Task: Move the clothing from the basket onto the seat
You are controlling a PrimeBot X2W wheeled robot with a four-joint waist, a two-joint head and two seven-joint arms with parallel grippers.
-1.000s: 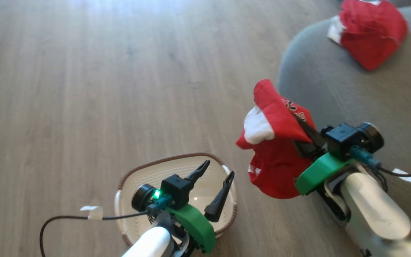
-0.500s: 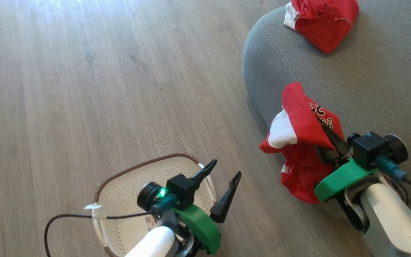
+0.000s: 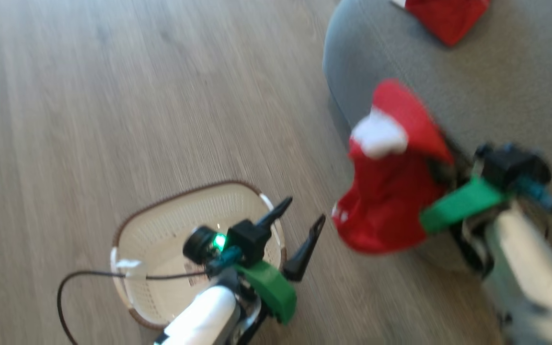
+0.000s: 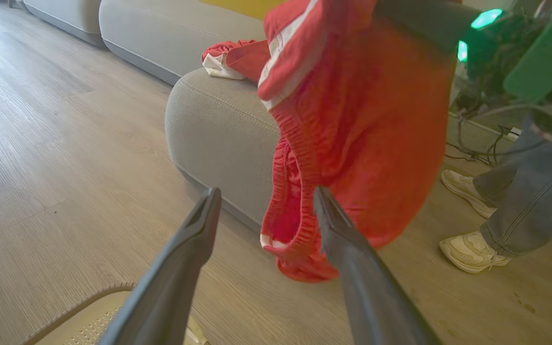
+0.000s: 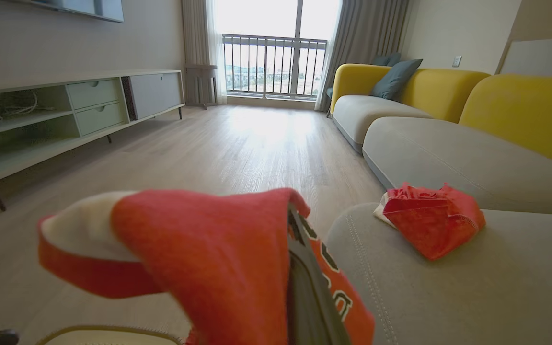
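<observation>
A red piece of clothing (image 3: 386,201) with a white patch hangs from my right gripper (image 3: 441,172), which is shut on it in the air beside the rounded corner of the grey seat (image 3: 496,86). In the right wrist view the clothing (image 5: 209,249) drapes over one dark finger (image 5: 309,297). Another red piece (image 3: 443,17) lies bunched on the seat. My left gripper (image 3: 304,211) stands open and empty above the cream basket (image 3: 127,220), which looks empty apart from a paper label. The left wrist view shows the hanging clothing (image 4: 367,120) just beyond my open left gripper (image 4: 266,191).
A person's legs in jeans and pale shoes (image 4: 472,249) stand on the wood floor beyond my right arm. Yellow-backed sofa sections (image 5: 429,91) continue past the seat. A low cabinet (image 5: 65,110) lines the opposite wall. A black cable (image 3: 89,278) loops from my left wrist.
The head view has shifted and blurred. My right gripper has moved the red clothing only a little beside the seat's rounded corner. The left gripper stays open over the basket.
</observation>
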